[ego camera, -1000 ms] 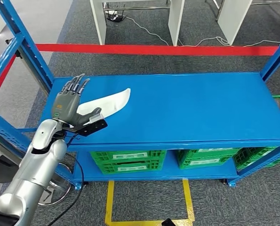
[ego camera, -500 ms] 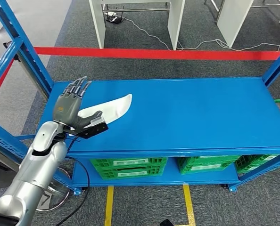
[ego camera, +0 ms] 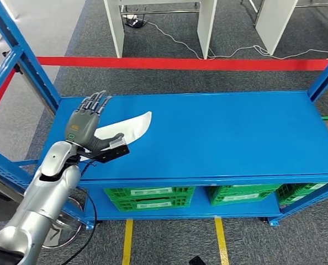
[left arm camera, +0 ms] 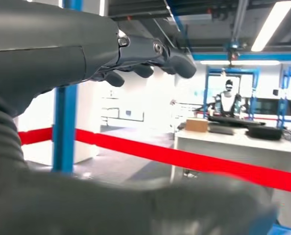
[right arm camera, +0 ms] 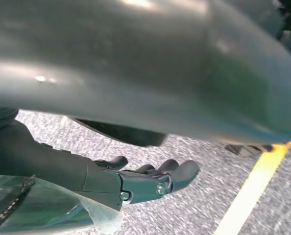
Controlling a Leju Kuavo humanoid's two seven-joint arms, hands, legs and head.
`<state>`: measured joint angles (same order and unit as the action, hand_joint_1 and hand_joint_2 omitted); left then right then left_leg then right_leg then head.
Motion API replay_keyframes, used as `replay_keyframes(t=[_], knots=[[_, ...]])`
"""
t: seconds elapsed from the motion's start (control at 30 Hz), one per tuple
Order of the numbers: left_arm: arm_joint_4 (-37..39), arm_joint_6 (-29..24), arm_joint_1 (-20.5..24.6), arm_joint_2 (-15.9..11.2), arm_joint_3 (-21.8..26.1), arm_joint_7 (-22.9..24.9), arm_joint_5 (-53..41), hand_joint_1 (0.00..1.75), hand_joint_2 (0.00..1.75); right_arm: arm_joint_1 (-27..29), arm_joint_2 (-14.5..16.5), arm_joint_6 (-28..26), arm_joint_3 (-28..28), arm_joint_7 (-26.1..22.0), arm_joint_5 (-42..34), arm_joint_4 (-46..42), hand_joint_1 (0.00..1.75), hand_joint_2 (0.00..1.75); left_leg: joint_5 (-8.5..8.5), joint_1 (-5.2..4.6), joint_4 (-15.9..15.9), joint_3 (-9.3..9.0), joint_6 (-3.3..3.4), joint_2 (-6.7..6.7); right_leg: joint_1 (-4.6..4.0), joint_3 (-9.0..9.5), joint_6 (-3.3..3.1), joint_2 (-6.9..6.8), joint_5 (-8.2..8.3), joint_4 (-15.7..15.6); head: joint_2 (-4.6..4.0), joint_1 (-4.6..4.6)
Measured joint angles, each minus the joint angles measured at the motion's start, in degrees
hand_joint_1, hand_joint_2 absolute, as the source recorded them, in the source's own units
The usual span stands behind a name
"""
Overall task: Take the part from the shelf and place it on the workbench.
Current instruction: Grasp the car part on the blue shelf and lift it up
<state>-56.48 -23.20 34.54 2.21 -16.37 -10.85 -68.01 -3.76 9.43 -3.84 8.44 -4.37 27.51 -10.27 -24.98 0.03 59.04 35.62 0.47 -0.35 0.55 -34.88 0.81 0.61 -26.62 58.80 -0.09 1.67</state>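
Note:
The part (ego camera: 131, 126) is a flat, white, curved blade-like piece lying on the blue shelf (ego camera: 221, 132) near its left end. My left hand (ego camera: 84, 126) hovers over the part's left end with its fingers stretched out and spread, and the thumb lies along the part's near edge. I cannot tell whether it touches the part. In the left wrist view the left hand's fingers (left arm camera: 151, 51) reach out straight with nothing between them. My right hand (right arm camera: 136, 181) hangs low over the grey floor, fingers loosely extended and holding nothing.
Blue uprights (ego camera: 25, 61) frame the shelf's left end, and another (ego camera: 324, 74) stands at the right. Green crates (ego camera: 149, 197) sit on the lower level. A red barrier tape (ego camera: 187, 63) and white table legs (ego camera: 114, 25) lie beyond the shelf.
The view has shifted slightly down the picture. My left hand has edged a little to the right over the part's left end; the part itself lies where it was.

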Motion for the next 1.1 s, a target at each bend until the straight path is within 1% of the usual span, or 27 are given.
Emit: replay_keyframes(t=[0.03, 0.07, 0.1, 0.17, 0.2, 0.23, 0.27, 0.3, 0.33, 0.37, 0.4, 0.43, 0.53, 0.57, 0.6, 0.7, 0.73, 0.77, 0.8, 0.83, 0.87, 0.9, 0.93, 0.97, 1.03, 1.07, 1.1], knots=[[0.2, 0.3, 0.3, 0.1, 0.0, -0.2, 0.4, 0.00, 1.75, 0.0, 0.0, 0.0, 0.0, 0.0, 0.1, 0.0, 0.00, 0.00, -0.29, 0.06, 0.3, 0.08, -0.21, 0.02, 0.04, 0.06, -0.33, 0.00, 0.08, 0.0, 0.00, -0.04], [0.4, 0.7, 0.6, 0.2, 0.0, -0.4, 0.8, 0.00, 1.75, 0.0, 0.0, 0.0, 0.0, 0.0, 0.3, 0.0, 0.00, 0.00, -1.10, 0.13, 1.4, 0.51, -0.46, 0.05, 0.12, 0.12, -0.68, -0.02, 0.14, -0.1, 0.00, -0.12], [0.7, 1.1, 1.0, 0.3, -0.1, -0.7, 1.2, 0.00, 1.75, -0.1, 0.0, 0.0, 0.0, 0.0, 0.4, 0.0, 0.00, 0.00, -2.52, 0.18, 3.7, 1.48, -0.73, 0.07, 0.21, 0.18, -0.98, -0.05, 0.18, -0.2, 0.00, -0.20], [1.4, 2.0, 1.6, 0.5, -0.2, -1.1, 1.7, 0.00, 1.75, -0.2, 0.0, 0.0, 0.0, 0.0, 0.5, 0.0, 0.00, 0.00, -6.04, 0.26, 11.0, 4.65, -1.15, 0.10, 0.16, 0.20, -1.32, -0.11, 0.15, -0.2, 0.00, -0.32], [1.9, 2.8, 1.7, 0.7, -0.4, -1.3, 1.8, 0.00, 1.75, -0.2, 0.0, 0.0, 0.0, 0.0, 0.5, 0.0, 0.00, 0.00, -7.19, 0.28, 14.3, 6.11, -1.21, 0.10, 0.13, 0.21, -1.38, -0.12, 0.13, -0.2, 0.00, -0.30], [2.5, 3.7, 1.7, 0.9, -0.8, -1.7, 1.9, 0.00, 1.75, -0.2, 0.0, 0.0, 0.0, -0.1, 0.6, 0.0, 0.00, 0.00, -7.30, 0.28, 15.9, 6.79, -1.14, 0.10, 0.07, 0.22, -1.41, -0.10, 0.12, -0.2, 0.00, -0.32], [3.2, 4.9, 1.7, 1.1, -1.2, -2.2, 2.3, 0.00, 1.75, -0.2, 0.0, 0.1, 0.0, -0.2, 0.7, 0.0, 0.00, 0.00, -6.40, 0.25, 15.4, 6.50, -0.93, 0.10, 0.01, 0.27, -1.42, -0.07, 0.12, -0.2, 0.00, -0.32], [3.8, 6.2, 1.7, 1.3, -1.6, -2.9, 3.0, 0.00, 1.75, -0.2, 0.0, 0.1, 0.0, -0.3, 0.8, 0.0, 0.00, 0.00, -4.63, 0.18, 12.7, 5.18, -0.56, 0.10, -0.09, 0.34, -1.42, -0.03, 0.12, -0.2, 0.00, -0.33], [4.5, 7.3, 1.7, 1.6, -2.0, -4.0, 3.9, 0.00, 1.75, -0.2, 0.0, 0.1, 0.0, -0.4, 0.9, 0.0, 0.00, 0.00, -2.65, 0.04, 8.8, 3.28, -0.02, 0.11, -0.16, 0.41, -1.41, -0.01, 0.11, -0.2, 0.00, -0.33], [5.0, 8.1, 1.7, 1.8, -2.4, -5.1, 5.0, 0.00, 1.75, -0.2, 0.0, 0.2, 0.0, -0.5, 1.1, 0.0, 0.00, 0.00, -1.34, -0.14, 5.1, 1.46, 0.56, 0.14, -0.32, 0.41, -1.31, -0.02, 0.09, -0.1, 0.00, -0.28], [5.5, 8.7, 1.6, 2.0, -2.7, -6.3, 5.9, 0.00, 1.75, -0.2, 0.1, 0.4, 0.0, -0.6, 1.4, 0.0, 0.00, 0.00, -0.61, -0.34, 2.2, 0.10, 1.01, 0.16, -0.38, 0.34, -1.15, -0.06, 0.11, -0.1, 0.00, -0.29], [5.9, 8.9, 1.5, 2.3, -3.1, -7.2, 6.7, 0.00, 1.75, -0.2, 0.1, 0.5, 0.0, -0.7, 1.6, 0.0, 0.00, 0.00, -0.51, -0.53, 0.6, -0.57, 1.31, 0.17, -0.38, 0.23, -0.93, -0.11, 0.15, -0.1, 0.00, -0.22], [7.0, 9.3, 0.8, 2.7, -4.0, -8.5, 8.0, 0.00, 1.75, -0.2, 0.1, 0.9, 0.0, -0.7, 2.1, 0.0, 0.00, 0.00, -0.52, -0.57, -0.5, -0.94, 1.56, 0.17, -0.25, 0.01, 0.01, -0.15, 0.16, -0.2, 0.00, -0.22], [7.3, 9.4, 0.7, 2.9, -4.2, -8.8, 8.2, 0.00, 1.75, -0.2, 0.1, 1.0, 0.0, -0.6, 2.2, 0.0, 0.00, 0.00, -0.32, -0.39, -0.8, -1.12, 1.72, 0.21, -0.24, -0.36, 0.31, -0.16, -0.36, 0.5, 0.00, -0.18], [7.5, 9.6, 0.6, 3.1, -4.4, -9.1, 8.4, 0.00, 1.75, -0.2, 0.1, 1.0, 0.0, -0.6, 2.3, 0.0, 0.00, 0.00, -0.12, -0.19, -1.2, -1.27, 1.87, 0.25, -0.21, -1.25, 0.59, -0.18, -1.45, 2.2, 0.00, -0.05], [8.2, 10.3, 0.3, 3.6, -5.3, -9.8, 9.0, 0.00, 1.75, -0.2, 0.1, 1.2, 0.0, -0.6, 2.7, 0.0, 0.00, 0.00, 0.01, -0.06, -1.3, -1.30, 2.13, 0.26, 0.09, -6.38, 1.27, -0.25, -6.09, 12.6, 0.00, 0.21], [8.4, 10.4, 0.1, 3.7, -5.5, -9.8, 9.1, 0.00, 1.75, -0.2, 0.0, 1.2, 0.0, -0.6, 2.7, 0.0, 0.00, 0.00, -0.02, -0.05, -1.3, -1.29, 2.13, 0.27, 0.16, -7.51, 1.48, -0.27, -6.48, 14.7, 0.00, 0.21], [8.6, 10.5, -0.1, 3.7, -5.7, -9.9, 9.1, 0.00, 1.75, -0.2, 0.0, 1.2, 0.0, -0.6, 2.8, 0.0, 0.00, 0.00, -0.05, -0.02, -1.2, -1.30, 2.08, 0.27, 0.23, -7.62, 1.65, -0.30, -5.82, 14.8, 0.00, 0.22], [8.8, 10.5, -0.1, 3.8, -5.9, -9.9, 9.2, 0.00, 1.75, -0.1, 0.0, 1.2, 0.0, -0.6, 2.8, 0.0, 0.00, 0.00, -0.12, 0.04, -1.1, -1.31, 1.97, 0.26, 0.34, -6.58, 1.81, -0.34, -4.22, 12.6, 0.00, 0.22], [8.9, 10.5, -0.2, 3.8, -6.0, -9.9, 9.2, 0.00, 1.75, -0.2, -0.1, 1.2, 0.0, -0.5, 2.8, 0.0, 0.00, 0.00, -0.26, 0.12, -0.9, -1.31, 1.77, 0.24, 0.49, -4.66, 1.94, -0.41, -2.22, 8.8, 0.00, 0.22], [9.0, 10.6, -0.1, 3.9, -6.1, -9.9, 9.2, 0.00, 1.75, -0.2, -0.1, 1.2, 0.0, -0.5, 2.9, 0.0, 0.00, 0.00, -0.45, 0.06, -0.7, -1.23, 1.47, 0.21, 0.54, -2.55, 1.99, -0.42, -0.94, 5.0, 0.00, 0.26], [9.1, 10.7, -0.1, 4.0, -6.2, -9.9, 9.3, 0.00, 1.75, -0.3, -0.1, 1.2, 0.0, -0.6, 2.9, 0.0, 0.00, 0.00, -0.60, 0.00, -0.4, -1.11, 1.14, 0.16, 0.57, -0.91, 1.76, -0.35, -0.10, 2.0, 0.00, 0.26], [9.2, 10.8, -0.1, 4.0, -6.3, -9.9, 9.4, 0.00, 1.75, -0.3, -0.1, 1.2, 0.0, -0.6, 2.9, 0.0, 0.00, 0.00, -0.68, -0.10, -0.1, -0.99, 0.82, 0.12, 0.54, 0.03, 1.44, -0.27, 0.09, 0.4, 0.00, 0.27], [9.3, 10.9, 0.0, 4.1, -6.4, -9.9, 9.6, 0.00, 1.75, -0.3, -0.1, 1.2, 0.0, -0.6, 3.0, 0.0, 0.00, 0.00, -0.66, -0.18, 0.0, -0.89, 0.54, 0.09, 0.41, 0.29, 0.99, -0.15, -0.15, 0.1, 0.00, 0.30], [9.6, 11.4, -0.1, 4.1, -6.7, -10.5, 10.5, 0.00, 1.75, -0.3, -0.1, 1.2, 0.0, -0.6, 3.1, 0.0, 0.00, 0.00, -0.72, -0.05, 0.1, -0.85, 0.09, 0.08, 0.41, 0.23, 0.12, -0.09, 0.06, 0.0, 0.00, 0.32], [9.7, 11.6, -0.1, 4.2, -6.8, -10.9, 11.0, 0.00, 1.75, -0.3, -0.1, 1.2, 0.0, -0.6, 3.3, 0.0, 0.00, 0.00, -1.23, 0.03, 0.7, -0.64, -0.18, 0.11, 0.45, 0.27, -0.26, -0.10, 0.12, 0.0, 0.00, 0.24], [9.8, 11.8, -0.2, 4.2, -7.0, -11.3, 11.3, 0.00, 1.75, -0.3, -0.1, 1.2, 0.0, -0.6, 3.4, 0.0, 0.00, 0.00, -2.34, 0.11, 2.3, 0.05, -0.47, 0.14, 0.53, 0.31, -0.61, -0.14, 0.17, -0.1, 0.00, 0.13]])
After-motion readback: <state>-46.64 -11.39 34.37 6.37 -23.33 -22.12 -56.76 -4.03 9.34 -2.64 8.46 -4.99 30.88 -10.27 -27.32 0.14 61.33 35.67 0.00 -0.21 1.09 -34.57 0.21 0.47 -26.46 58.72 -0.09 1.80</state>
